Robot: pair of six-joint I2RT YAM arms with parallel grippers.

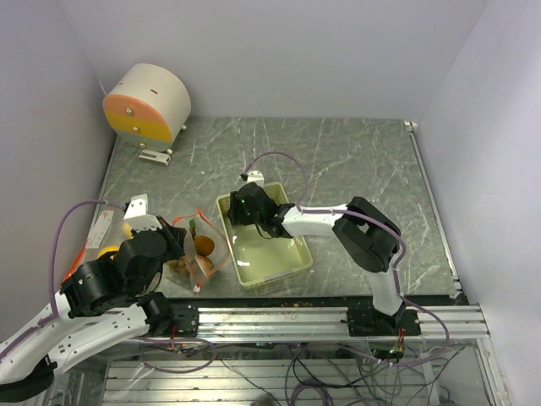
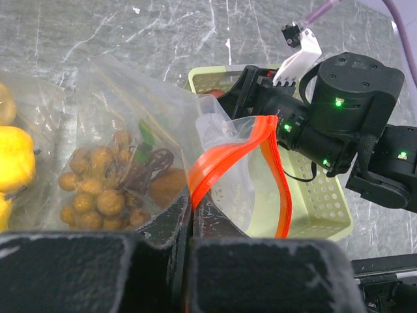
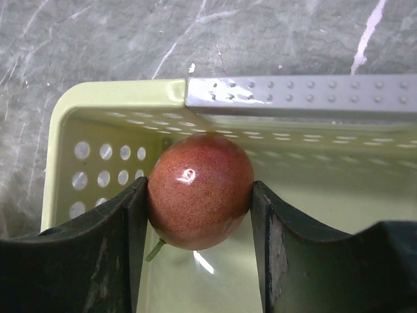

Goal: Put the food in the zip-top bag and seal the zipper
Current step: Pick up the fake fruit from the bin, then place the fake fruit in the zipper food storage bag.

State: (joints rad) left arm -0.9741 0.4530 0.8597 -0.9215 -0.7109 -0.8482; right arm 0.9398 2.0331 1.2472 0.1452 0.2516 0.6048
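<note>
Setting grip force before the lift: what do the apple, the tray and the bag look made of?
Apple: smooth, glossy, speckled red skin with a sharp highlight; real or imitation, can't tell. Tray: likely moulded plastic, pale green, slight sheen, punched holes. Bag: thin clear film, wrinkled and shiny; orange-red zipper strip, probably plastic.

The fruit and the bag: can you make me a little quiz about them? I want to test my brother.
1. True or false: the apple is already inside the bag.
2. What colour is the bag's zipper? A blue, B orange-red, C green.
3. Fill the gap: the brown berries lie inside the ____.
Key:
1. False. It sits in the tray, gripped by the right gripper.
2. B.
3. Bag.
</note>
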